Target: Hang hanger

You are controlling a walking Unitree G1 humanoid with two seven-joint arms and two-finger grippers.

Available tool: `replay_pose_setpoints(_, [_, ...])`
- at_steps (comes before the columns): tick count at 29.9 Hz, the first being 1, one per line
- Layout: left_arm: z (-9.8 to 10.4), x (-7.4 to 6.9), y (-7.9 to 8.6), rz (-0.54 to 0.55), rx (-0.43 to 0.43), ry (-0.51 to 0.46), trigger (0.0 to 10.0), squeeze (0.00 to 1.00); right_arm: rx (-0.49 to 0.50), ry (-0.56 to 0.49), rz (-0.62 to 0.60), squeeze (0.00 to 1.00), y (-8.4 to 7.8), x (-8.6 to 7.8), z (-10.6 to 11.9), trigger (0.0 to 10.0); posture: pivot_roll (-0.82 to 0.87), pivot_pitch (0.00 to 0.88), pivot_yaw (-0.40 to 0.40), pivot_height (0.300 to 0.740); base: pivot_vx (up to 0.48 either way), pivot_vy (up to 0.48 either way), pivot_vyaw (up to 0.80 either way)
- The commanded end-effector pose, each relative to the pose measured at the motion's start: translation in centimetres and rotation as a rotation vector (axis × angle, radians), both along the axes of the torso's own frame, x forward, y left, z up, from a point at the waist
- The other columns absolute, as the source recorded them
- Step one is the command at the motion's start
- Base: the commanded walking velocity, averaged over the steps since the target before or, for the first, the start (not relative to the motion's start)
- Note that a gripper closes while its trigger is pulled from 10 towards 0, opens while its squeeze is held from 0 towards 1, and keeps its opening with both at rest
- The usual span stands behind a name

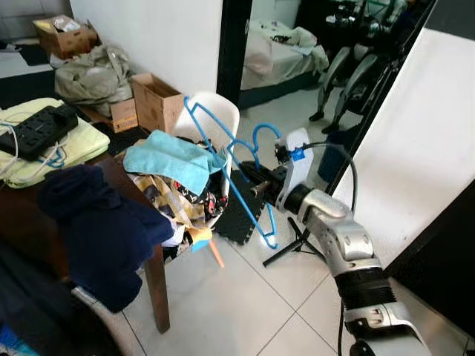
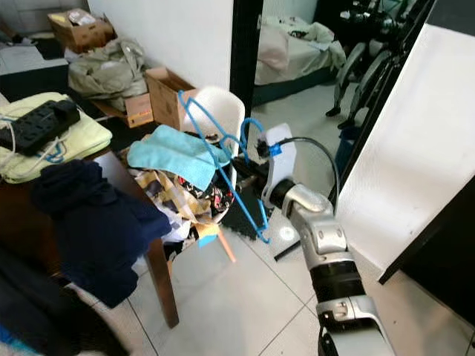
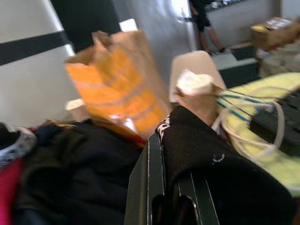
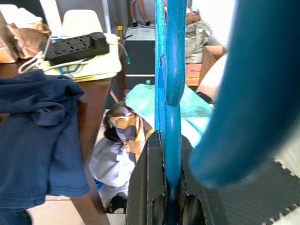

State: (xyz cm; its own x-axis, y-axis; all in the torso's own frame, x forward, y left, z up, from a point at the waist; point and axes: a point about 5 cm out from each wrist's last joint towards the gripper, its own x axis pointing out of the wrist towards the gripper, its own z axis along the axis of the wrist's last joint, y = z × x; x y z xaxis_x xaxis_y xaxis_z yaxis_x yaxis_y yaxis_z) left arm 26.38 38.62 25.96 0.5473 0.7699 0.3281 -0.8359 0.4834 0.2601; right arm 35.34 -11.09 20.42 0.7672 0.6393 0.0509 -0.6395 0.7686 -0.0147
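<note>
The right gripper [image 1: 249, 178] is clamped on a thin blue plastic hanger [image 1: 245, 182], its two black fingers [image 4: 150, 187] pinching the neck just below the hook, as the right wrist view shows from close up. From the head camera the hanger is held out in front of the silver right arm, beside a white moulded chair [image 1: 219, 111]. Its curved hook points up and toward the robot's right, and its triangular frame tilts steeply, the long axis running from high over the chair back down toward the tiled floor [image 1: 245, 311]. The chair seat is heaped with crumpled clothes [image 1: 174, 200], a soft turquoise cloth [image 1: 174, 157] on top. A dark blue garment [image 1: 100, 222] droops over the corner of a brown wooden table [image 1: 152, 278], where a black power strip [image 1: 37, 127] lies on a yellow pad. The left gripper [image 3: 176, 197] is moving beside dark fabric near an orange paper bag [image 3: 112, 89]; that view is blurred, and whether its fingers are parted or closed is hard to tell.
</note>
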Motion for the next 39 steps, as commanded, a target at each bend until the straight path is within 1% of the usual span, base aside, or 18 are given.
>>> replay_pose_setpoints(1, [0.3,0.5,-0.6,-0.039,0.013,-0.025,10.0,0.00,-0.012,0.005,-0.007,0.00,-0.2,-0.2,-0.1,10.0,0.01,0.083,-0.075,0.740,0.000,0.000,0.00])
replay_pose_setpoints(5, [0.6,1.4,-1.7,-0.132,0.012,-0.040,10.0,0.00,-0.015,0.006,-0.010,0.00,-0.2,-0.2,-0.1,10.0,0.01,0.086,-0.073,0.740,0.000,0.000,0.00])
replay_pose_setpoints(6, [1.3,2.0,-2.9,-0.224,0.030,-0.075,10.0,0.00,-0.013,0.007,-0.008,0.00,-0.2,-0.2,-0.1,10.0,0.01,0.087,-0.077,0.740,0.000,0.000,0.00])
replay_pose_setpoints(7, [1.3,2.0,-2.9,-0.224,0.030,-0.075,10.0,0.00,-0.013,0.007,-0.008,0.00,-0.2,-0.2,-0.1,10.0,0.01,0.087,-0.077,0.740,0.000,0.000,0.00])
replay_pose_setpoints(8, [2.7,2.4,-4.6,-0.334,0.070,-0.119,10.0,0.00,-0.012,0.009,-0.006,0.00,-0.1,-0.2,-0.1,10.0,0.01,0.090,-0.078,0.740,0.000,0.000,0.00])
replay_pose_setpoints(11, [3.7,2.7,-6.0,-0.429,0.087,-0.153,10.0,0.00,-0.009,0.012,-0.003,0.00,-0.1,-0.3,-0.1,10.0,0.02,0.090,-0.078,0.740,0.000,0.000,0.00])
replay_pose_setpoints(12, [5.6,2.4,-7.5,-0.508,0.133,-0.213,10.0,0.00,-0.006,0.016,-0.001,0.00,0.0,-0.3,-0.1,10.0,0.02,0.092,-0.078,0.740,0.000,0.000,0.00])
replay_pose_setpoints(15, [7.9,1.8,-8.5,-0.545,0.199,-0.266,10.0,0.00,-0.002,0.020,0.004,0.00,0.1,-0.4,-0.1,10.0,0.02,0.093,-0.079,0.740,0.320,0.000,0.00])
replay_pose_setpoints(17, [11.3,0.5,-9.3,-0.559,0.293,-0.356,10.0,0.00,0.003,0.023,0.011,0.00,0.2,-0.5,-0.1,10.0,0.02,0.093,-0.079,0.740,0.480,0.000,0.00])
replay_pose_setpoints(18, [11.3,0.5,-9.3,-0.559,0.293,-0.356,10.0,0.00,0.003,0.023,0.011,0.00,0.2,-0.5,-0.1,10.0,0.02,0.093,-0.079,0.740,0.480,0.000,0.00])
replay_pose_setpoints(20, [16.0,-1.5,-9.3,-0.502,0.429,-0.454,10.0,0.00,0.021,0.022,0.027,0.00,0.4,-0.6,-0.1,10.0,0.04,0.091,-0.075,0.740,0.480,0.000,0.00])
replay_pose_setpoints(21, [16.0,-1.5,-9.3,-0.502,0.429,-0.454,10.0,0.00,0.021,0.022,0.027,0.00,0.4,-0.6,-0.1,10.0,0.04,0.091,-0.075,0.740,0.480,0.000,0.00])
replay_pose_setpoints(23, [20.0,-3.9,-9.4,-0.419,0.561,-0.537,10.0,0.00,0.042,0.017,0.044,0.00,0.6,-0.7,0.0,10.0,0.04,0.090,-0.072,0.740,0.480,0.000,0.00])
replay_pose_setpoints(25, [20.0,-3.9,-9.4,-0.419,0.561,-0.537,10.0,0.00,0.042,0.017,0.044,0.00,0.6,-0.7,0.0,10.0,0.04,0.090,-0.072,0.740,0.480,0.000,0.00])
replay_pose_setpoints(28, [23.7,-6.8,-9.5,-0.284,0.683,-0.611,10.0,0.00,0.062,0.014,0.068,0.00,0.9,-1.0,0.0,10.0,0.05,0.089,-0.066,0.740,0.480,0.000,0.00])
replay_pose_setpoints(34, [24.1,-7.5,-8.8,-0.188,0.690,-0.604,10.0,0.00,0.063,0.016,0.070,0.00,1.0,-1.1,0.0,10.0,0.05,0.087,-0.064,0.740,0.320,0.000,0.00])
replay_pose_setpoints(38, [21.8,-6.5,-6.9,-0.091,0.626,-0.497,10.0,0.00,0.061,0.018,0.066,0.00,0.9,-1.1,-0.1,10.0,0.05,0.087,-0.063,0.740,0.000,0.000,0.00])
replay_pose_setpoints(39, [20.2,-5.9,-5.9,-0.060,0.567,-0.448,10.0,0.00,0.057,0.021,0.063,0.00,0.9,-1.1,-0.1,10.0,0.05,0.087,-0.064,0.740,0.000,0.000,0.00])
